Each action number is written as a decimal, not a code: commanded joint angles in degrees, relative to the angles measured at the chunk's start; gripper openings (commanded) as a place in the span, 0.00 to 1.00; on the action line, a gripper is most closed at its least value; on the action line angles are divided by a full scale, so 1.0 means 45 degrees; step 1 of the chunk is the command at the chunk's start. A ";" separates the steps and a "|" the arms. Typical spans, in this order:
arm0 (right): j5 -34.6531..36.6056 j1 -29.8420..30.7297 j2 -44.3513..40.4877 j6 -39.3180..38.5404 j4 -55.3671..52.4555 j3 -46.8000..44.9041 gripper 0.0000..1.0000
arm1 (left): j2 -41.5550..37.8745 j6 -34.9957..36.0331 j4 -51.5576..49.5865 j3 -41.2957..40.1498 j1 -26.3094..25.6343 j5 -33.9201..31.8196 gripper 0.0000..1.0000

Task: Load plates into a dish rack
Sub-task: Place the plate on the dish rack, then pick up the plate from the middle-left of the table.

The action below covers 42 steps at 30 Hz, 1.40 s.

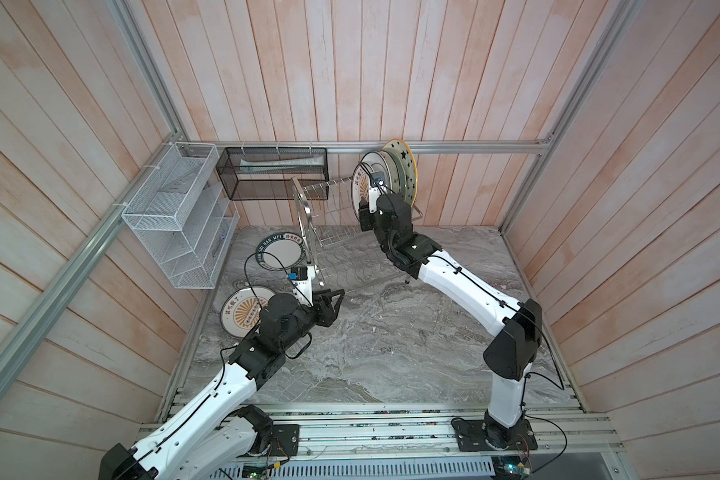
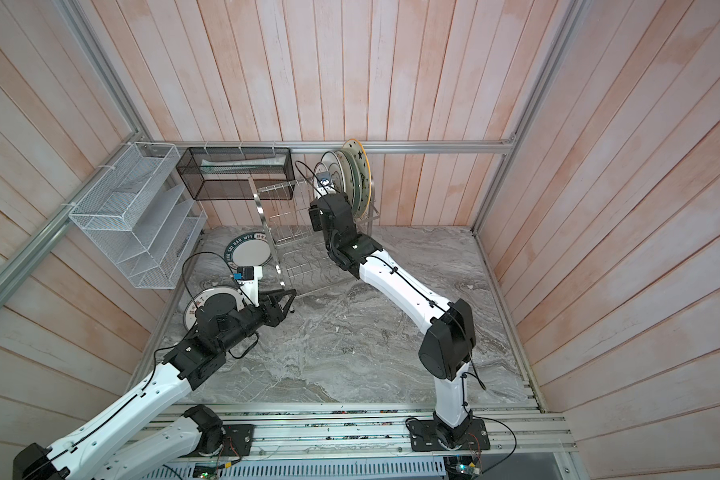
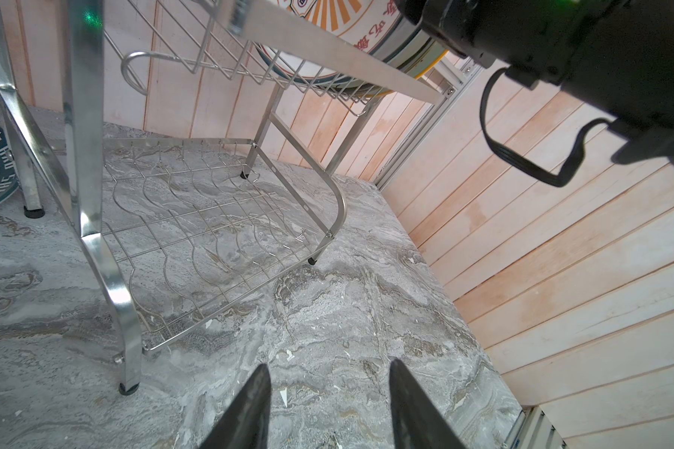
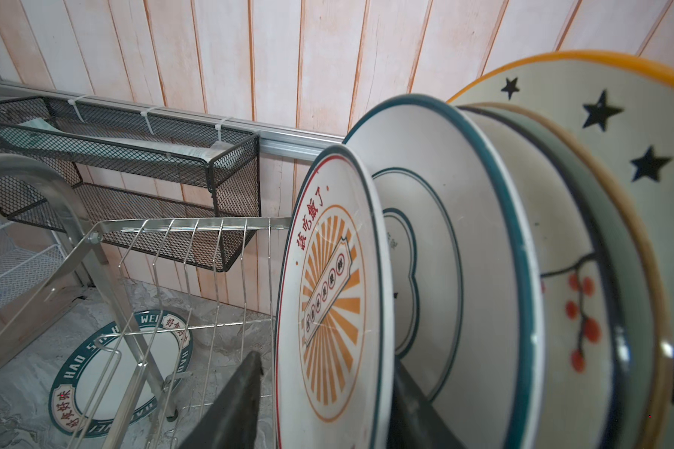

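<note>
Altogether five plates [image 4: 444, 233] stood in the dish rack [image 3: 86, 155]; two lay outside. Left gripper [image 3: 329, 365] gaped empty; right gripper [image 4: 327, 363] loosely straddled one.

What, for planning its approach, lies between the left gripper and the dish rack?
Bare marble tabletop only, from left gripper to dish rack; the left wrist view shows it.

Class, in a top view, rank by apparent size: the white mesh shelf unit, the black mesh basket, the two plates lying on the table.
1. white mesh shelf unit
2. black mesh basket
3. lettered plate and sunburst plate look alike; the left arm hides part of the sunburst plate, so unranked.
</note>
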 commanded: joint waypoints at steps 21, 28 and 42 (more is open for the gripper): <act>-0.1357 -0.0034 -0.2940 0.0109 0.2283 -0.2281 0.75 | 0.0086 -0.0096 0.0002 0.0004 0.0046 -0.0250 0.52; -0.1602 -0.0386 -0.4552 0.0402 0.3263 -0.4074 0.76 | 0.0218 -0.0082 -0.0158 0.0144 0.0077 -0.0348 0.52; -0.2670 -0.3327 -0.7578 0.2743 0.3883 -0.8173 0.76 | 0.0820 -0.0792 -0.0757 0.0426 0.0884 -0.0551 0.52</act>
